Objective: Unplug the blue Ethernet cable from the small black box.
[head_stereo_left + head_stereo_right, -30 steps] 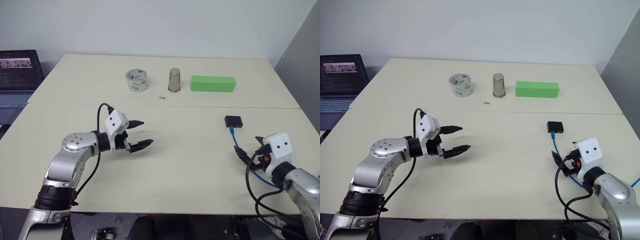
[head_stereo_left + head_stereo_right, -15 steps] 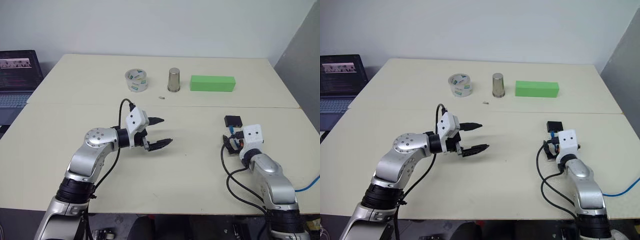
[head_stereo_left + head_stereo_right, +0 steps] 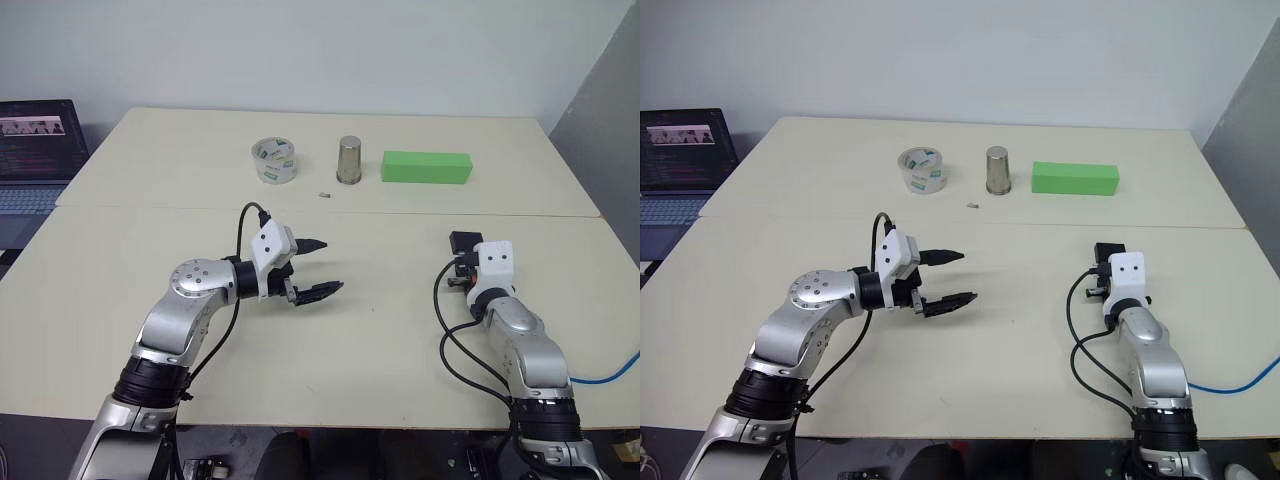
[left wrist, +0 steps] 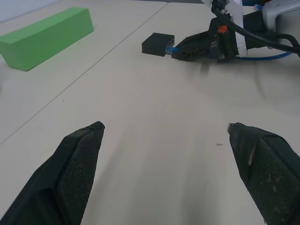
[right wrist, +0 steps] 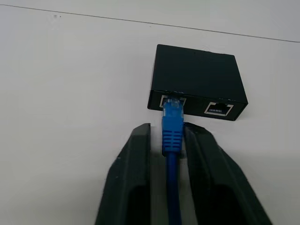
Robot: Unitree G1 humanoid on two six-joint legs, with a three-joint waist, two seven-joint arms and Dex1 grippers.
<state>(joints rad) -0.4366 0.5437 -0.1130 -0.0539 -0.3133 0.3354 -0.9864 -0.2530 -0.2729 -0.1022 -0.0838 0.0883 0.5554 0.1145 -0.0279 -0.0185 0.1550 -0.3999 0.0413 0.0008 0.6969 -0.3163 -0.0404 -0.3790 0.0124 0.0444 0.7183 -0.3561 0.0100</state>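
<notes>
I see the small matte-black rectangular box (image 5: 198,79) lying flat on the cream tabletop (image 3: 400,330), on the right side of the near table half, just short of the seam that runs across the table. The thin bright-blue Ethernet cable (image 5: 172,161) is plugged into the left of the two ports on the box's near face; the port beside it is free. My right gripper (image 5: 167,140) sits directly in front of that face, its two black fingers (image 5: 136,164) closing on either side of the blue plug but not yet clenched on it, with the cord running back between them. From the head camera, the rest of the blue cord trails off past the table's right near edge.

My left gripper (image 3: 315,268) hovers above the middle of the near table half, well apart from the box, with its fingers spread wide and nothing between them.

Along the far table half stand a roll of clear tape (image 3: 273,161), an upright metal cup (image 3: 348,160) and a long bright-green rectangular block (image 3: 425,167), in a row from left to right. A small dark speck (image 3: 323,195) lies on the table near the cup. An open laptop (image 3: 38,150) sits off the table's left side.
</notes>
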